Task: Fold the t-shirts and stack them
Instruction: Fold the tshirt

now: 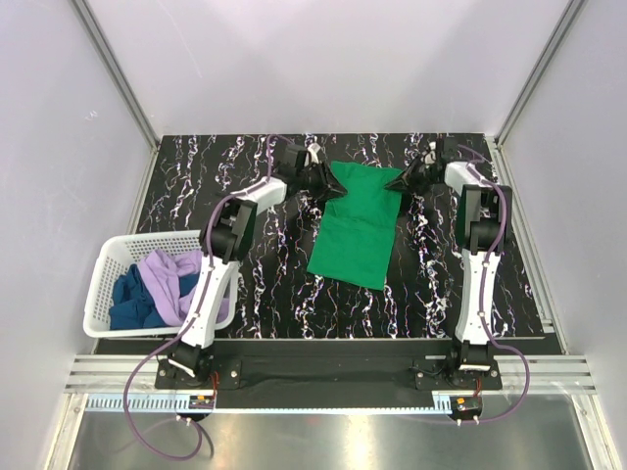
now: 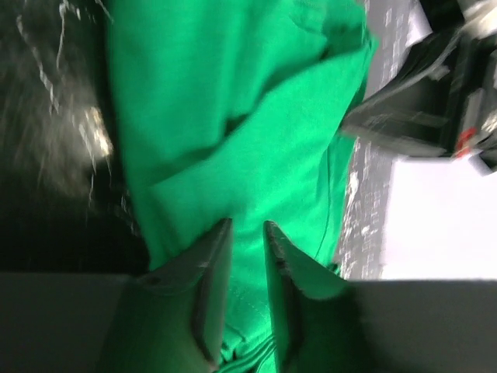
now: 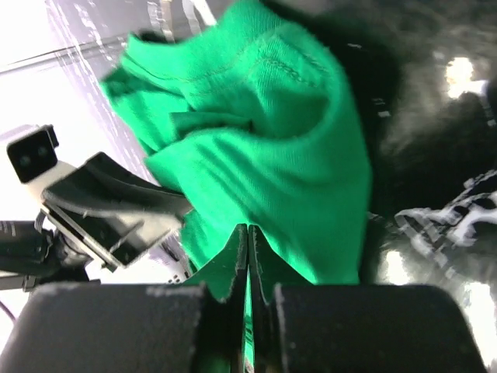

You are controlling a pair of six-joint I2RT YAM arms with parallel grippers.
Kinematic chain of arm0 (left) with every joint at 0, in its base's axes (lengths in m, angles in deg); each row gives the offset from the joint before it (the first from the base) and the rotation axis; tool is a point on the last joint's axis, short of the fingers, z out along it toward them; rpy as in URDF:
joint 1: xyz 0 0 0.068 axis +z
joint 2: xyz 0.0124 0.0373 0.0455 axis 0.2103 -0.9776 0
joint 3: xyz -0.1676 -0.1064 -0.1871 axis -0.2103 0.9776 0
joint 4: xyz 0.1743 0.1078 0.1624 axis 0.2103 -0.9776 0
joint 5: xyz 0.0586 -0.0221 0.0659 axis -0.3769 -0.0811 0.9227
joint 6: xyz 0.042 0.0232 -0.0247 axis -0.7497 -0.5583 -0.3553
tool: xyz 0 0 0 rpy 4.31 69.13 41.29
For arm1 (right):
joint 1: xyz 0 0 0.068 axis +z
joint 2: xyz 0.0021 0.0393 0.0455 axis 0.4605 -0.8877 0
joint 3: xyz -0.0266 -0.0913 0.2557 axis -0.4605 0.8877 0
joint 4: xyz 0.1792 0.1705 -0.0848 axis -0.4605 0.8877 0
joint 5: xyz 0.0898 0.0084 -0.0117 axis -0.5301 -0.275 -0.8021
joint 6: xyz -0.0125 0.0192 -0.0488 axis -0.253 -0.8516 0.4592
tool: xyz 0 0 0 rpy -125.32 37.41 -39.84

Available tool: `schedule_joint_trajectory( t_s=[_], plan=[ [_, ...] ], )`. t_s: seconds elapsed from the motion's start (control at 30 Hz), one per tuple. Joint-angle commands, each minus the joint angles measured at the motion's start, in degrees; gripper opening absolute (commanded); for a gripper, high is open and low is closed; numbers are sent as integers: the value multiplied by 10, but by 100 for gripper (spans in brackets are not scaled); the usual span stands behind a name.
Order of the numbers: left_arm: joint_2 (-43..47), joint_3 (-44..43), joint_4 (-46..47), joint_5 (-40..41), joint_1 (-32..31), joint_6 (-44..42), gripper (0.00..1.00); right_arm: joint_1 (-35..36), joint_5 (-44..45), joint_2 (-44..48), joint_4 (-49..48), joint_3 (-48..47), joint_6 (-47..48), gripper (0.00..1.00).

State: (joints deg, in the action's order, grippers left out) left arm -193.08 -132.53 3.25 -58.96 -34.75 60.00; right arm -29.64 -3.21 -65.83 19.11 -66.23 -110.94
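A bright green t-shirt [image 1: 358,225] lies as a long folded strip on the middle of the table, its far end bunched between my two grippers. My left gripper [image 1: 333,191] is at the far left corner; in the left wrist view its jaws [image 2: 247,225] stand a little apart, with green cloth [image 2: 233,116] lying beneath the fingertips. My right gripper [image 1: 395,183] is at the far right corner, its jaws [image 3: 247,227] shut and empty over the green cloth [image 3: 295,155]. A lilac t-shirt [image 1: 167,279] and a dark blue t-shirt [image 1: 127,299] lie crumpled in the basket.
The white lattice basket [image 1: 98,284] stands at the near left, beside the left arm. The table top [image 1: 265,284] is black with white marbling. Grey walls close in the back and both sides. Each wrist view shows the other gripper close by across the cloth.
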Motion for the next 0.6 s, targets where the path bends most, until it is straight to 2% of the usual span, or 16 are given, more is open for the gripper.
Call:
schedule_joint_trajectory(
  t_s=[0.0, 0.07, 0.1, 0.13, 0.17, 0.23, 0.27, 0.3, 0.33, 0.4, 0.5, 0.53, 0.57],
  plan=[
    [66, 17, -108, 46, 1, -91, 38, 0, 29, 25, 79, -66, 32, 5],
    [91, -10, -149, 68, 1, -125, 51, 1, 52, 44, 147, -102, 47, 9],
    [97, -28, -207, 80, 2, -138, 64, 2, 63, 52, 172, -111, 54, 11],
    [106, -61, -234, 98, 2, -167, 68, 4, 87, 71, 198, -117, 73, 15],
    [117, -71, -258, 109, 2, -182, 71, 6, 98, 83, 245, -122, 88, 25],
    [164, -69, -291, 122, 3, -206, 79, 18, 141, 112, 290, -114, 144, 36],
    [182, -61, -301, 127, 4, -225, 81, 20, 161, 152, 306, -82, 159, 43],
    [204, -51, -319, 134, 4, -236, 87, 20, 178, 173, 329, -59, 170, 46],
    [242, -21, -328, 146, 4, -254, 99, 47, 194, 217, 335, -4, 187, 49],
    [291, 27, -345, 153, 3, -268, 99, 63, 205, 265, 334, 66, 198, 56],
    [384, 149, -352, 173, 1, -288, 99, 87, 214, 363, 299, 210, 189, 62],
    [410, 215, -350, 168, 2, -288, 99, 91, 196, 388, 283, 249, 169, 63],
    [449, 251, -348, 160, 2, -280, 94, 93, 183, 435, 265, 321, 157, 64]
  ],
)
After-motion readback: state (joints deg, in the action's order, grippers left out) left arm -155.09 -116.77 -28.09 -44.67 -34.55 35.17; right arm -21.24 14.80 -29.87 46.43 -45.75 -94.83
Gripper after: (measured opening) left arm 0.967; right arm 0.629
